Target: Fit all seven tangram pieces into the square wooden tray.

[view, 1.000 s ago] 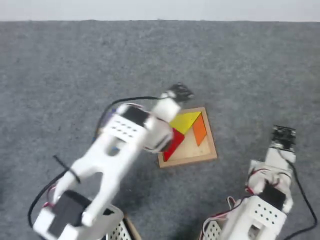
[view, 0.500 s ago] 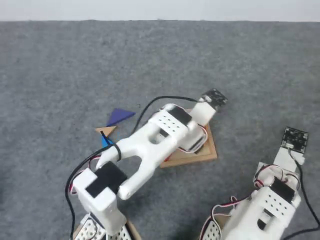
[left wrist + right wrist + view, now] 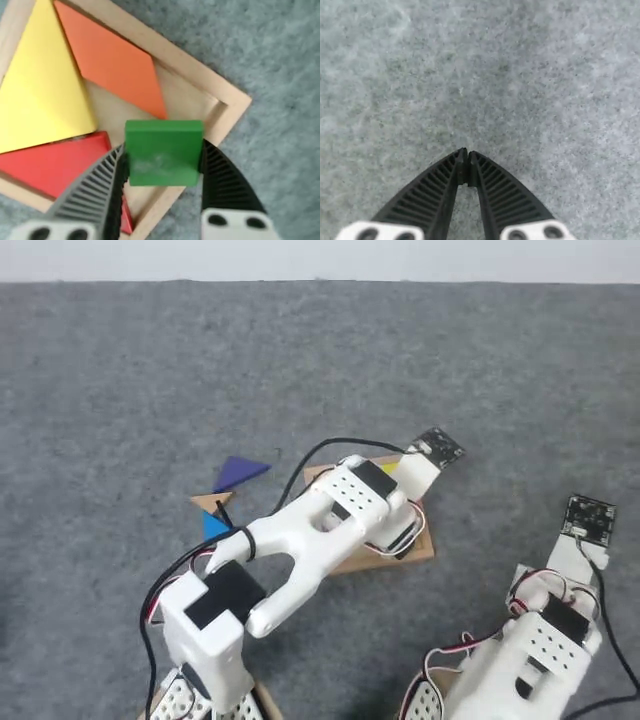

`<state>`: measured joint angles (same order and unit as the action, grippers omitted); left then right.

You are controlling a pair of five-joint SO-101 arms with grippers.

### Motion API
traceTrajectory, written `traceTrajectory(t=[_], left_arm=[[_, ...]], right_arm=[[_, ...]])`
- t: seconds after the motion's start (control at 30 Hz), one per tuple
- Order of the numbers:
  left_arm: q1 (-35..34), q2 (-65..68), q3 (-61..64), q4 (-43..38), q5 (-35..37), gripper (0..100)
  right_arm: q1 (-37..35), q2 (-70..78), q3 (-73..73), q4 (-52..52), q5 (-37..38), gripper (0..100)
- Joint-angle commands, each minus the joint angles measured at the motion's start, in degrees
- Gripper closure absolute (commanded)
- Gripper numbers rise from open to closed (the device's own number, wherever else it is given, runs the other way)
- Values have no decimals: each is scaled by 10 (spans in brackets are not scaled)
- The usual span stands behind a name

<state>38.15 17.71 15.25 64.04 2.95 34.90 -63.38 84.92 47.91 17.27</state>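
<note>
Green and square, the tangram piece (image 3: 162, 152) I am carrying sits clamped between the jaws of the left pincer (image 3: 162, 150), gripped on two opposite flat edges. I judge it light and rigid, a thick painted block that will not bend or bruise. Its smooth sides could slip or twist if the squeeze eases. Taking it by parallel edges, as now, looks the soundest hold, and it leaves the other two edges free to slide against neighbours. The top face is glossy, with a faint pale scuff near the middle and crisp corners.

Directly beneath the pincer lies the square wooden tray (image 3: 226, 102), one of its corners just beyond the fingertips. I cannot tell whether the block hangs above the tray floor or touches it. A bare pocket of floor shows under and ahead of the block. The orange parallelogram (image 3: 112, 70) lies just ahead of the fingertips, the yellow triangle (image 3: 40, 90) sits beside it, and the red triangle (image 3: 55, 162) runs under one jaw.

Well apart from the pincer, off to the arm's side on the grey carpet (image 3: 120, 390), a dark blue triangle (image 3: 240, 472), a tan piece (image 3: 210, 502) and a light blue piece (image 3: 214, 527) lie outside the tray. The right pincer (image 3: 467, 167) is pressed together on nothing, over bare carpet.
</note>
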Motion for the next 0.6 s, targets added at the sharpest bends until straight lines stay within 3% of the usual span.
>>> traceTrajectory(t=[0.0, 0.33, 0.57], left_arm=[[-7, 6, -13, 18, 6, 852], [-10, -9, 0, 17, 10, 855], [-67, -63, 10, 31, 7, 825]], right_arm=[[3, 8, -36, -12, 5, 991], [-14, 8, -35, -10, 5, 991], [-14, 8, -35, -9, 4, 991]])
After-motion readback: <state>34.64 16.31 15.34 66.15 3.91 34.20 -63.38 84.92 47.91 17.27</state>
